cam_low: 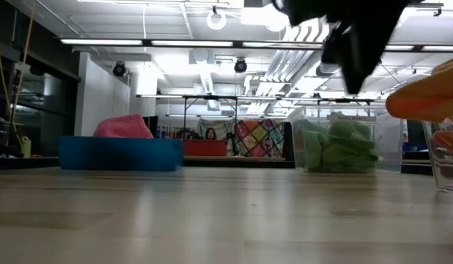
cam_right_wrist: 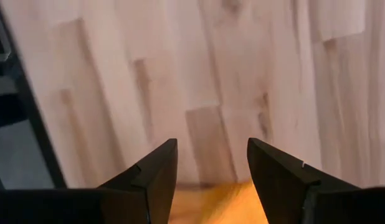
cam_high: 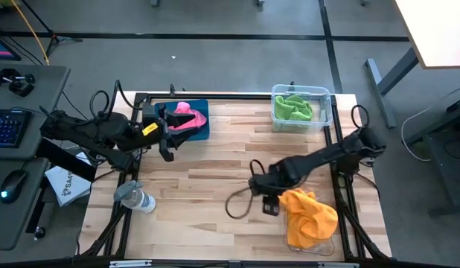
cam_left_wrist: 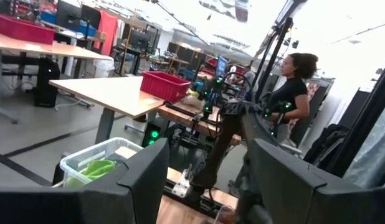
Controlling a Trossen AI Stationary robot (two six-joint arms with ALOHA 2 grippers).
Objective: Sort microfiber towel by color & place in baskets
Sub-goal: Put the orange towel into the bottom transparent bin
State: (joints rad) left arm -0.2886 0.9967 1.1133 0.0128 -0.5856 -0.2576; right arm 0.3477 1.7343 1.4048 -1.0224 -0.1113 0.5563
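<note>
A pink towel (cam_high: 187,117) (cam_low: 122,126) lies heaped in the teal tray (cam_high: 202,132) (cam_low: 120,155) at the far left. Green towels (cam_high: 292,108) (cam_low: 336,147) (cam_left_wrist: 93,170) fill the clear bin (cam_high: 324,95) at the far right. An orange towel (cam_high: 308,216) (cam_low: 432,92) (cam_right_wrist: 223,199) is piled in a clear bin (cam_high: 319,249) at the near right. My left gripper (cam_high: 170,130) (cam_left_wrist: 208,168) is open and empty high above the tray. My right gripper (cam_high: 265,197) (cam_right_wrist: 211,152) is open and empty above bare wood, just left of the orange towel.
A grey-capped clear bottle (cam_high: 137,198) lies near the table's left edge. A black cable loop (cam_high: 237,202) hangs in the air at my right wrist. The table's middle (cam_high: 215,171) is bare wood. A person (cam_left_wrist: 292,87) stands in the room beyond the table.
</note>
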